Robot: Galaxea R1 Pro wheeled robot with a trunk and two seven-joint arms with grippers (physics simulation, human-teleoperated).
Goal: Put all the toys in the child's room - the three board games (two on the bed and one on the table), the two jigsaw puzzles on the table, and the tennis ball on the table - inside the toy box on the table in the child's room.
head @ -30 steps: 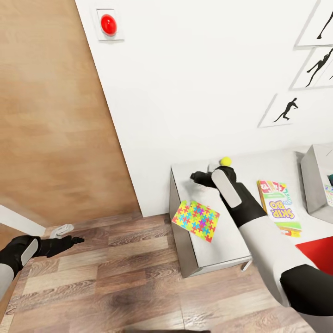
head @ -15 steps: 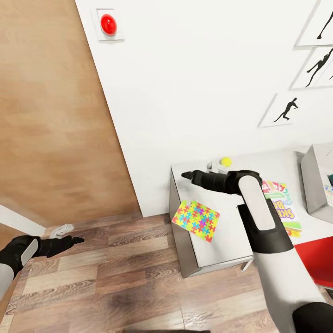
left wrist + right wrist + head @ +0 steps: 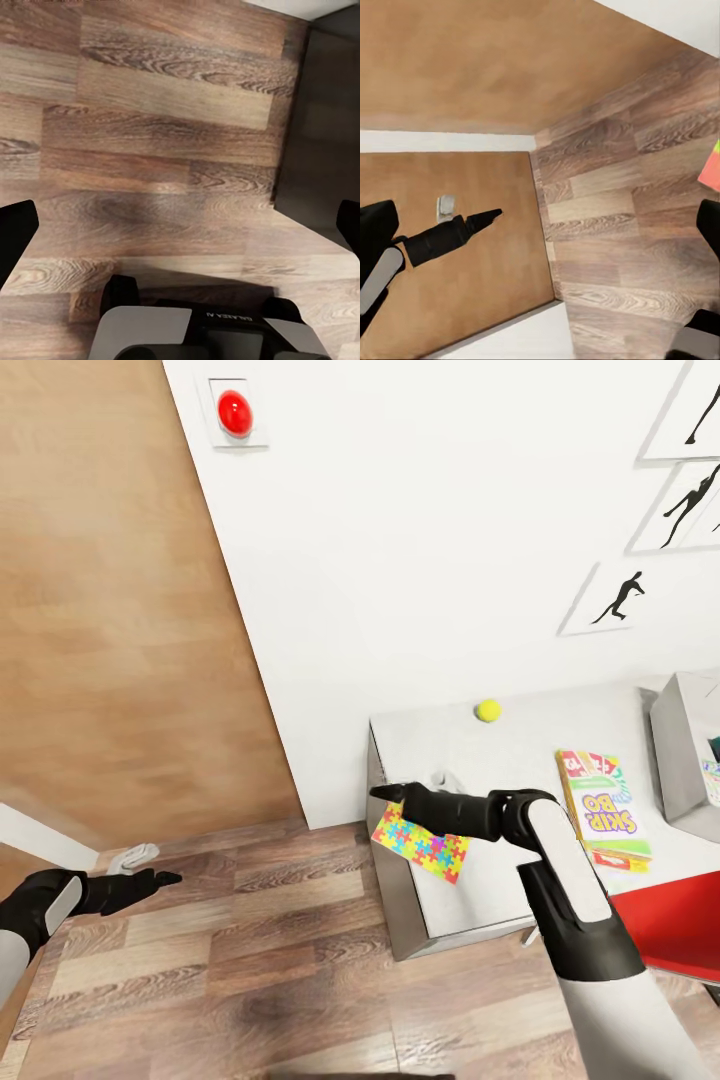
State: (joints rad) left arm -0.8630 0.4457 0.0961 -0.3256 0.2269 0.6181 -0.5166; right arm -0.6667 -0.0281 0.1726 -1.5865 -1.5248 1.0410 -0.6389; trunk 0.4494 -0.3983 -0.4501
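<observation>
Your right end effector (image 3: pixel 385 792) hovers just above the jigsaw puzzle (image 3: pixel 424 841) at the desk (image 3: pixel 480 880) edge, fingers spread wide. The tennis ball (image 3: pixel 488 709) lies well behind it. Your left end effector (image 3: pixel 165 878) is wide open over the floor (image 3: pixel 150 150).

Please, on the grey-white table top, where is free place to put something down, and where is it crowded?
Free: the mottled grey-white table top between the small yellow-green tennis ball and the white SKIP-BO game box, also the near strip beside that box. Crowded: the middle of the left side, where the multicoloured jigsaw puzzle square overhangs the edge under the right gripper.
</observation>
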